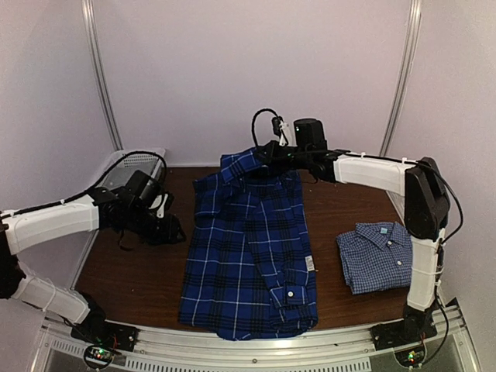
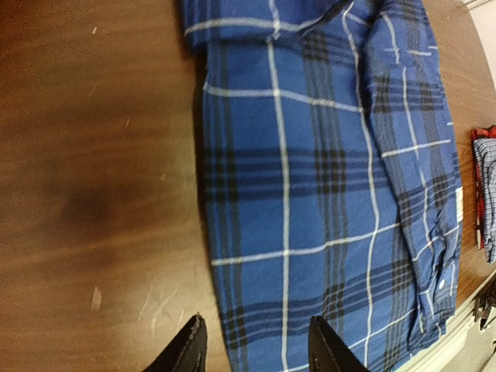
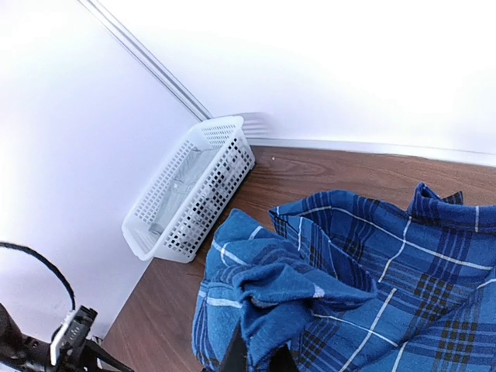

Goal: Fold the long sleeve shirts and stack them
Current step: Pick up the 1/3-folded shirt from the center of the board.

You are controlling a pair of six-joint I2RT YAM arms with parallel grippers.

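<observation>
Right gripper (image 1: pixel 269 152) clamps a sleeve of the plaid shirt (image 1: pixel 248 248), spread lengthwise on the table (image 1: pixel 132 271); cloth looks light, limp, prone to sag; left gripper (image 2: pixel 256 345) half-parted, empty, could take a shoulder.

Saw dark brown wooden tabletop (image 1: pixel 132 271). Found dark royal-blue plaid cloth shirt (image 1: pixel 248 256) spread along its middle, folded pale blue-white small-check shirt (image 1: pixel 376 256) near right edge, white plastic mesh basket (image 1: pixel 116 167) at far-left corner.

On the worktop (image 1: pixel 132 271), spread shirt (image 1: pixel 248 248) at centre, folded shirt (image 1: pixel 377 256) to its right, basket (image 1: pixel 116 164) in the far left corner.
</observation>
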